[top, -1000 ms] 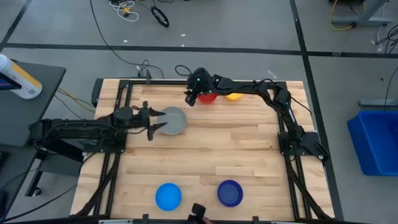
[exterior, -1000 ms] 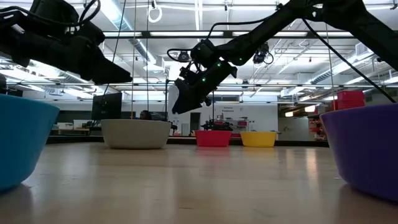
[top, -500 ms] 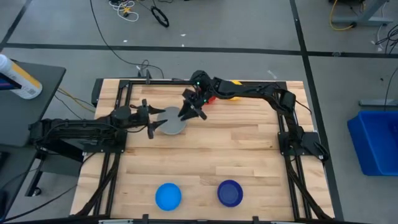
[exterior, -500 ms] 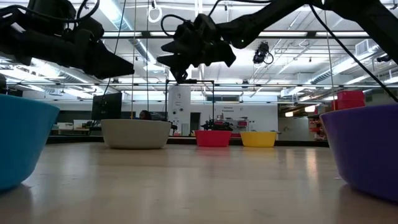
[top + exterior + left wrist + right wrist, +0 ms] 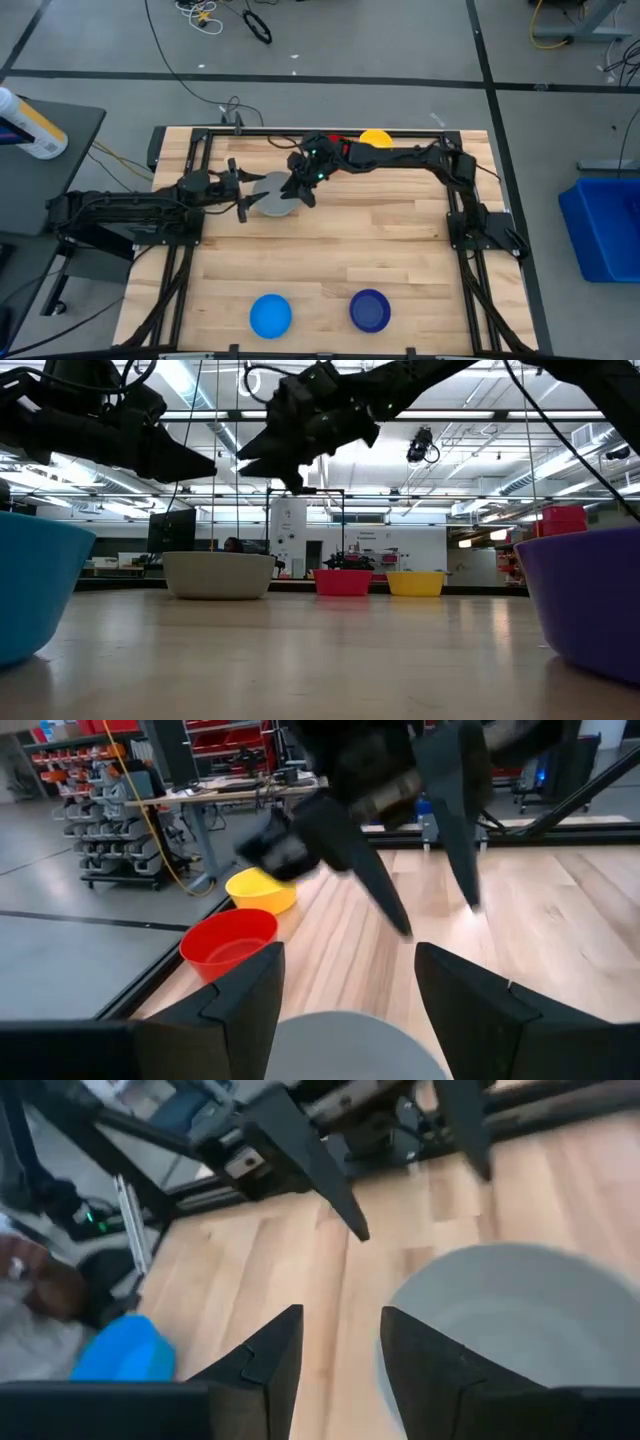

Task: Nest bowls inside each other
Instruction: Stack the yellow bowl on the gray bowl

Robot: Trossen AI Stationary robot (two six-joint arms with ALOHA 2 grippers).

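Both empty | right pincer [image 5: 297, 193] parted over grey bowl [image 5: 272, 196] | left pincer [image 5: 243, 195] wide, beside it

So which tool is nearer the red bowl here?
The right tool: it hangs over the grey bowl's edge on the red bowl side. The left tool hangs at the grey bowl's opposite edge.

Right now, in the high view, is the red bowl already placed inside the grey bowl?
No: the grey bowl holds nothing, and in the low view the red bowl stands on the table beside the yellow bowl.
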